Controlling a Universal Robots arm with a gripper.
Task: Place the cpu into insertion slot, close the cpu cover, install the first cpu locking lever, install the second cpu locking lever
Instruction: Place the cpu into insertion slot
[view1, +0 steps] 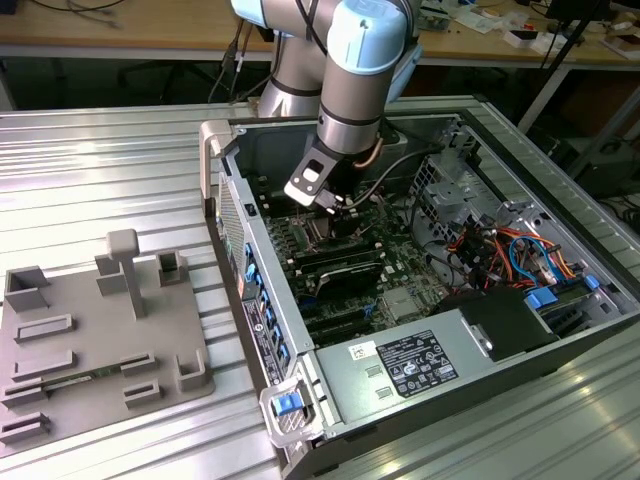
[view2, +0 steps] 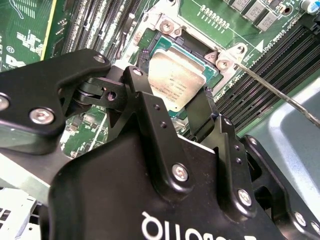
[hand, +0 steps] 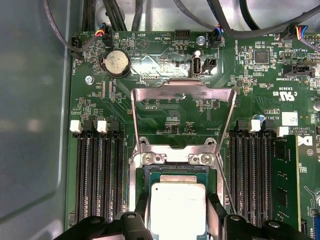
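Gripper (view2: 172, 97) jaws pinch chip (hand: 178, 205) by 2 edges, low over socket (hand: 172, 172); cover (hand: 182, 88) is swung back. Risk: a skewed release could seat the chip crooked and bend pins.

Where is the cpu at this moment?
In the first wrist view the cpu sits in the socket, between two banks of black memory slots, with the open cover just beyond it.

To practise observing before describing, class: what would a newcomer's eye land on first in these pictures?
In the exterior view, the robot arm reaches into the open computer case. In the first wrist view, the black pincer is at the silvery cpu, which lies at the insertion slot, and the cpu cover is swung open.
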